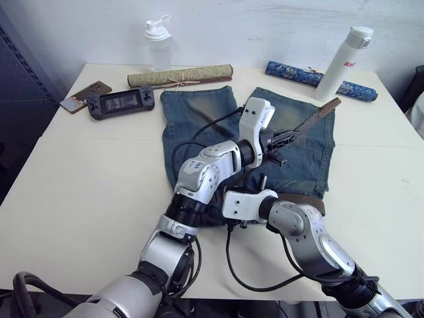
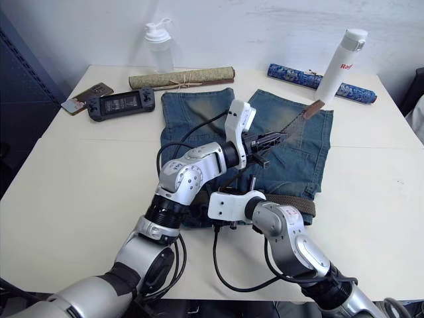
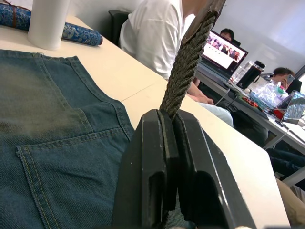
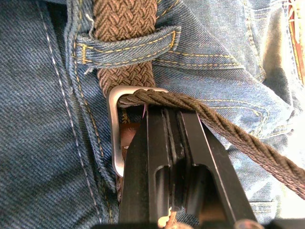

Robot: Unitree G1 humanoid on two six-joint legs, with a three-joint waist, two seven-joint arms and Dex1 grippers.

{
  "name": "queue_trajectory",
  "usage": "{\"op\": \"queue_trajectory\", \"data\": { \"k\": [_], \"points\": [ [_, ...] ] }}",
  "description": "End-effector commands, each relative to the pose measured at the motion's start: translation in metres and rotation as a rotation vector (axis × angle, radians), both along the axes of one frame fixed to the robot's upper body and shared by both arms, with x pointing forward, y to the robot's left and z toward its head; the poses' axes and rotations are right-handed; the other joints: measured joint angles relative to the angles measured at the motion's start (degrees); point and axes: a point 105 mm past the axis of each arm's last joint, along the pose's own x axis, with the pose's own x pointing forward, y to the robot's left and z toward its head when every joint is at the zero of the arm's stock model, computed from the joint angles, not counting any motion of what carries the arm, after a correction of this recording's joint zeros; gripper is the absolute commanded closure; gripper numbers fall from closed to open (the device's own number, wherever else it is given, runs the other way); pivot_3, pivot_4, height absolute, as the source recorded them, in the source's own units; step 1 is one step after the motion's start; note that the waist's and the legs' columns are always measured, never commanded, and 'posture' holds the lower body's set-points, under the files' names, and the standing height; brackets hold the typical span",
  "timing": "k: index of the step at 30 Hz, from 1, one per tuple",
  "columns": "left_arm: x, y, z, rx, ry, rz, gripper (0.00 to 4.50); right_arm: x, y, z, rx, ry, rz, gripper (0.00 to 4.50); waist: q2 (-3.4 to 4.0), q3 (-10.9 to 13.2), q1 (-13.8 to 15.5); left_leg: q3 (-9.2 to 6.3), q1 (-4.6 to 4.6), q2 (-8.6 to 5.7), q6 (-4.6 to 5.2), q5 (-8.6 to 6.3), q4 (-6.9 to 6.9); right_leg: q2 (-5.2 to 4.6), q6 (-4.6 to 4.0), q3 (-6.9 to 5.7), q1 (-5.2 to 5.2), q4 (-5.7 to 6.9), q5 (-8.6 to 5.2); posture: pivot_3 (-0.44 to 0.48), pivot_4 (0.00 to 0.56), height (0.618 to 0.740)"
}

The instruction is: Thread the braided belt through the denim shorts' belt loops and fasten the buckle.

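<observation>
The left gripper is clamped on the braided belt, which rises out of the pinch and runs on toward its brown leather tip, held in the air above the far leg of the denim shorts. From that pinch the strap's long axis runs back toward the robot and down to the buckle at the waistband, where the strap already passes through the silver frame. The right gripper sits directly on that spot, its jaws together against the buckle; it seems to be pinching the prong or the leather end behind the frame, though its own fingers cover the contact. Just beyond the buckle, the belt lies under one of the belt loops.

So the right gripper is the nearer to the fastening and anchors it, while the left holds the free end well apart. The left forearm reaches forward over the shorts with the wrist turned toward the right; the right forearm crosses inward along the near edge of the table, its gripper pressed low on the cloth.
</observation>
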Motion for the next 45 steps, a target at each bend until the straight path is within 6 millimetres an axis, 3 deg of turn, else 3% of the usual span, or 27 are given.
{"op": "queue_trajectory", "data": {
  "k": [1,16,22,25,29,35,38,45],
  "points": [
    [-0.037,-0.035,0.067,-0.142,-0.210,-0.168,4.50,-0.038,0.013,-0.070,-0.096,0.324,0.109,4.45,0.00,0.00,0.01,0.00,0.00,0.00,0.00,0.00,0.01,0.01,0.00,0.00,0.00,0.00,0.00,0.000,0.150,0.717],
    [-0.056,-0.063,0.072,-0.152,-0.235,-0.272,4.50,-0.041,0.013,-0.073,-0.134,0.333,0.121,4.45,0.00,0.00,0.13,-0.01,0.00,-0.01,0.00,0.00,0.00,0.00,0.01,-0.01,0.01,0.00,0.00,0.000,0.150,0.717],
    [-0.054,-0.060,0.070,-0.163,-0.229,-0.261,4.50,-0.041,0.010,-0.073,-0.167,0.326,0.136,4.45,0.00,0.00,0.38,-0.02,0.00,-0.02,-0.01,0.00,0.01,0.00,0.01,-0.01,0.01,-0.01,0.00,0.000,0.150,0.717],
    [-0.049,-0.050,0.072,-0.183,-0.238,-0.227,4.50,-0.037,0.007,-0.070,-0.146,0.316,0.105,4.45,0.00,0.00,0.50,-0.02,0.00,-0.02,-0.01,0.00,0.01,0.00,0.01,-0.01,0.01,0.00,0.00,0.000,0.150,0.717],
    [-0.029,-0.016,0.073,-0.190,-0.313,-0.062,4.50,-0.022,-0.009,-0.056,-0.029,0.291,-0.040,4.45,0.01,0.00,0.78,-0.02,0.00,-0.02,-0.01,-0.01,0.00,-0.01,0.01,-0.01,0.01,0.00,0.00,0.000,0.150,0.717],
    [-0.016,0.043,0.043,-0.090,-0.431,0.165,4.50,0.002,-0.032,-0.016,0.235,0.214,-0.215,4.45,0.01,0.00,0.89,-0.03,-0.02,-0.02,-0.01,0.00,-0.03,-0.02,0.00,-0.01,0.01,-0.02,0.02,0.000,0.150,0.717],
    [-0.018,0.062,0.023,-0.030,-0.427,0.210,4.50,0.001,-0.029,0.005,0.374,0.204,-0.206,4.45,0.02,0.00,0.88,-0.08,-0.06,-0.01,0.00,0.00,-0.04,0.00,0.00,-0.04,-0.01,-0.05,0.02,0.000,0.150,0.717],
    [-0.023,0.091,0.000,0.056,-0.457,0.276,4.50,-0.017,-0.023,0.048,0.640,0.208,-0.126,4.45,0.06,0.03,0.25,-0.06,-0.12,0.04,0.00,-0.04,-0.14,-0.01,-0.01,0.00,-0.13,-0.06,0.02,0.000,0.150,0.717]
  ]
}}
